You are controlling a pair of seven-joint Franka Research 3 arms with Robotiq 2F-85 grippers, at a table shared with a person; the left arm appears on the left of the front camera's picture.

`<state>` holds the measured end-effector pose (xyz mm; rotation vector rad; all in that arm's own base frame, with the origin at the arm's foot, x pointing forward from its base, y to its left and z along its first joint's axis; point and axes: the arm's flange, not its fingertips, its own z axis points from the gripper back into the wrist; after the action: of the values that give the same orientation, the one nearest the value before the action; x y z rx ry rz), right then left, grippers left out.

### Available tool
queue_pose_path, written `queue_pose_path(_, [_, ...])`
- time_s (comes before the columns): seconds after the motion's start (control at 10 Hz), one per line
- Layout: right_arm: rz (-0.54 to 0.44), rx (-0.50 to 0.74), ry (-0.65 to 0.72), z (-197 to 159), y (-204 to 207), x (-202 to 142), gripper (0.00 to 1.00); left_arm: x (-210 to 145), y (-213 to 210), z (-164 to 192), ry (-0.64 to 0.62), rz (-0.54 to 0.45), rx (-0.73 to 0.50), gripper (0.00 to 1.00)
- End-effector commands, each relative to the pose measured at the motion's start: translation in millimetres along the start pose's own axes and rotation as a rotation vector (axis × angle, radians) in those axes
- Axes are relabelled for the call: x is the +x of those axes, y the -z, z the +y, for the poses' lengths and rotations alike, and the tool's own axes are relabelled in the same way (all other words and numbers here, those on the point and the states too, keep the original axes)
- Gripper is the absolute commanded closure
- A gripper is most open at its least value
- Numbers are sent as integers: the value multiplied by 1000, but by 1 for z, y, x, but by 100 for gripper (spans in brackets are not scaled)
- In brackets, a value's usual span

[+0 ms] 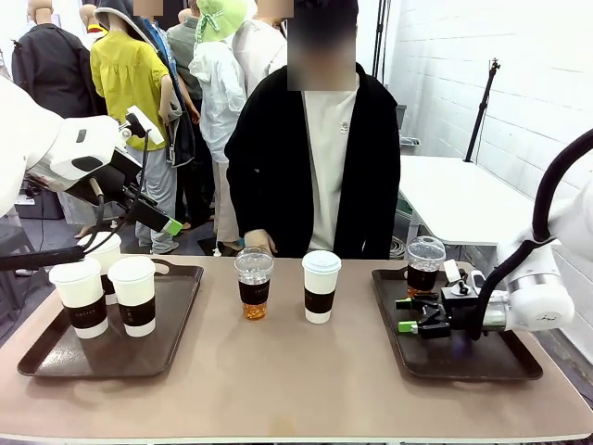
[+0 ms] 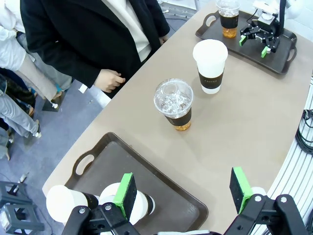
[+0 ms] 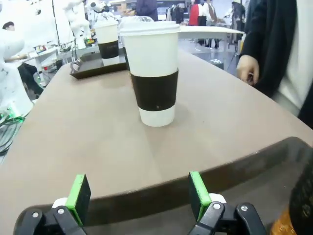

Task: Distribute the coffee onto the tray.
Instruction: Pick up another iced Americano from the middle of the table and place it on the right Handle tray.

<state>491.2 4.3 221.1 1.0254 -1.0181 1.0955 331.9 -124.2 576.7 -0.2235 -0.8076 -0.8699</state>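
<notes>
The tan worktop [image 1: 278, 371] carries everything, and the lone white cup [image 1: 321, 286], lidded with a dark sleeve, stands upright near its middle. A person [image 1: 278, 167] in a black jacket stands at the far edge, directly behind that cup. The left tray [image 1: 181, 306], dark brown, lies well to the cup's left; the right tray [image 1: 463, 357], its match, lies to the cup's right. Three white cups [image 1: 133, 295] with dark sleeves stand on the left tray, far from the lone cup. A clear cup [image 1: 253, 283] of amber drink stands just left of the lone cup, apart from it. A second clear cup [image 1: 425, 265] sits on the right tray's far corner, to the lone cup's right. The left pincer [image 2: 183, 193] hangs above the left tray, spread wide and empty. The right pincer [image 1: 406, 315], low over the right tray, faces the lone cup, also wide and empty. The person's hand [image 1: 258, 241] rests behind the nearer clear cup.
</notes>
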Motion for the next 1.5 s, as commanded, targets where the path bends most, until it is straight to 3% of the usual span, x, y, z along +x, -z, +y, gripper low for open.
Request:
queue_pose_path(0.0, [32, -19, -29, 6, 13, 6, 0, 0, 1, 1, -3, -1, -2, 0])
queue_pose_path(0.3, [55, 4, -22, 5, 23, 18, 0, 0, 1, 1, -3, -1, -2, 0])
queue_pose_path(0.6, [-25, 15, -27, 8, 32, 32, 0, 0, 1, 1, -3, -1, -2, 0])
queue_pose_path(1.4, [-69, 6, -41, 10, 46, 44, 0, 0, 1, 1, -3, -1, -2, 0])
